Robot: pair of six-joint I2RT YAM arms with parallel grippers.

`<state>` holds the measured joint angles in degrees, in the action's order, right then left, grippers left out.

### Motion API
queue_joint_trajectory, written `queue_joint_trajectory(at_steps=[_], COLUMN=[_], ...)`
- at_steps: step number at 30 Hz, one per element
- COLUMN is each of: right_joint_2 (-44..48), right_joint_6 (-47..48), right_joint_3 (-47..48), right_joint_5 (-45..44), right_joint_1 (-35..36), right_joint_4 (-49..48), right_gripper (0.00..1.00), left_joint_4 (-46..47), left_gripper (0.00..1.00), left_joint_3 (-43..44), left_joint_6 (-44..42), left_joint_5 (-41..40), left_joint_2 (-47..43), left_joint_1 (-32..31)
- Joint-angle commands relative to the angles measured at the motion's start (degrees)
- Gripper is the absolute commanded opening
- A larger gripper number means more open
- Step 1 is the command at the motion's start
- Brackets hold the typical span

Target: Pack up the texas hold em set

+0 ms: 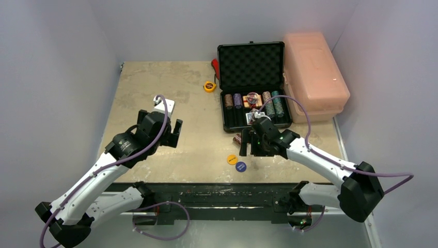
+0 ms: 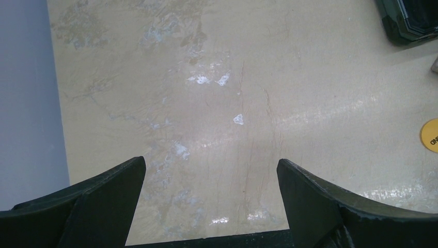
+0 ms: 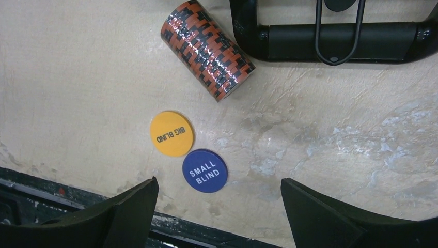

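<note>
The black hard briefcase with foam lining is standing open at the far right of the beige table, holding rows of chip stacks in its base, with a pink plastic box just beside it. A red-and-black chip stack is lying on its side on the table, just in front of the case's handle. Nearer the arms, the yellow round button and the blue round button are lying flat, almost touching. The right gripper is hovering above them, jaws spread wide and holding nothing. The left gripper is hanging over bare table, also wide and holding nothing.
</note>
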<state>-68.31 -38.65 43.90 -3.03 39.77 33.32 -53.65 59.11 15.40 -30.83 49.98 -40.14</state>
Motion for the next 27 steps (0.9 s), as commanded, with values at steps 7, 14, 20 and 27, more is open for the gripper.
queue_joint_trajectory(at_steps=[7,14,20,27], right_joint_2=[-6.47,-14.51,-19.32,-24.07], right_joint_6=[4.76,9.85,12.35,13.68], right_joint_3=[6.72,13.75,16.31,16.4], right_joint_5=[-4.0,-3.61,-3.65,-4.02], right_joint_1=[0.35,0.4,0.4,0.4], right_joint_4=[-4.05,-6.22,-7.08,-7.31], right_gripper=[0.91,0.84,0.78,0.77], left_joint_4=[1.27,1.3,1.36,1.51], left_gripper=[1.0,0.99,0.99,0.99], left_joint_3=[0.03,-0.05,-0.14,-0.14], left_joint_6=[-0.62,-0.7,-0.72,-0.81], left_joint_5=[-0.28,-0.36,-0.35,-0.23], left_joint_2=[-0.28,-0.79,-0.81,-1.11], left_joint_1=[0.37,0.34,0.41,0.41])
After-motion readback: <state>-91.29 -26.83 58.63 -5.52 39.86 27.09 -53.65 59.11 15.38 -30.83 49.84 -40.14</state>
